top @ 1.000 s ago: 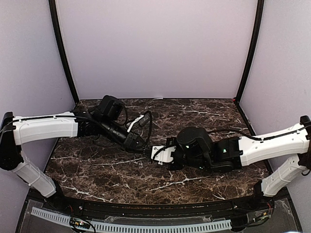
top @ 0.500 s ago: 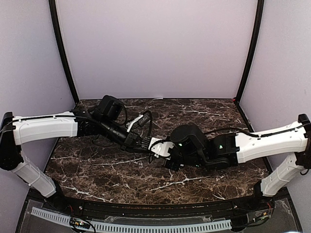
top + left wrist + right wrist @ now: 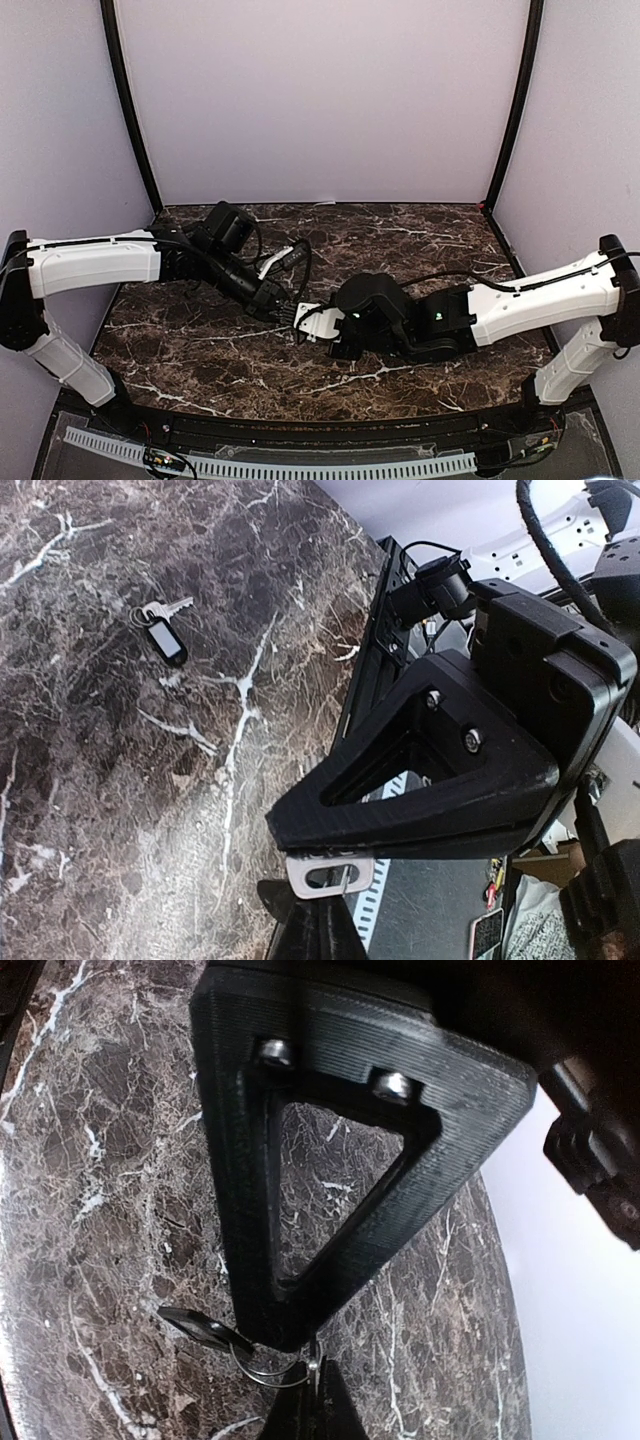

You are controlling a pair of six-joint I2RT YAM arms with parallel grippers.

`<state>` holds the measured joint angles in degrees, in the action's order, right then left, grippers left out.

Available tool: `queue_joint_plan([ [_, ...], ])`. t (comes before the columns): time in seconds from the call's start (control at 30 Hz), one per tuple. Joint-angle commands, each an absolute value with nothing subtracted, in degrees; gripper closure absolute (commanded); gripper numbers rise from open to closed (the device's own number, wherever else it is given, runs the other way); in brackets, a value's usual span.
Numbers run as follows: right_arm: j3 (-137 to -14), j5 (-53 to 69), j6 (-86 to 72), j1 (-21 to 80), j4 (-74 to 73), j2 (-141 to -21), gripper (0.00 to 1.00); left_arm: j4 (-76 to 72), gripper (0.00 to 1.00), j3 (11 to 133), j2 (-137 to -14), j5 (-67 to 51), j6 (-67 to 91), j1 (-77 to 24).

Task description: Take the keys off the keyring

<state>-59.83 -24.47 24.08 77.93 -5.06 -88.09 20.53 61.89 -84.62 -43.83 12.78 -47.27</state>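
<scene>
My two grippers meet tip to tip above the middle of the dark marble table (image 3: 200,350). My left gripper (image 3: 287,311) (image 3: 322,922) is shut on the thin wire keyring (image 3: 268,1373), whose black fob (image 3: 195,1325) hangs to one side. My right gripper (image 3: 303,316) (image 3: 312,1405) is shut on one of the keys. That silvery key's slotted head (image 3: 330,875) shows just under the right gripper's black finger (image 3: 430,780), with the ring wire threaded through the slot. In the right wrist view the key is edge-on between my fingertips.
In the left wrist view, a second small ring with a black fob (image 3: 165,640) and a silver key (image 3: 178,606) lies flat on the marble. A perforated white strip (image 3: 270,465) runs along the near edge. Lilac walls (image 3: 320,100) enclose the table.
My right arm has slid left and its gripper has stayed close to the left gripper. The left arm has dipped slightly toward it. Both grippers stayed shut.
</scene>
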Motion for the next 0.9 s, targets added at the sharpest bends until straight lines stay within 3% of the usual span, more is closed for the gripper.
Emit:
queue_joint_plan([
  [0.0, -59.39, -19.63, 34.91, 80.95, 17.19, -87.18, 1.00, 16.88, 1.00, 62.89, -86.40, -48.54, 9.32, -48.85],
  [0.43, -60.15, -16.42, 45.07, 80.96, 16.91, -87.11, 1.00, 25.95, 1.00, 68.06, -92.00, -44.13, 2.88, -51.61],
  [0.87, -64.42, -18.16, 30.19, 78.68, 10.35, -89.47, 1.00, 22.04, 1.00, 65.07, -88.01, -38.20, 2.46, -52.21],
])
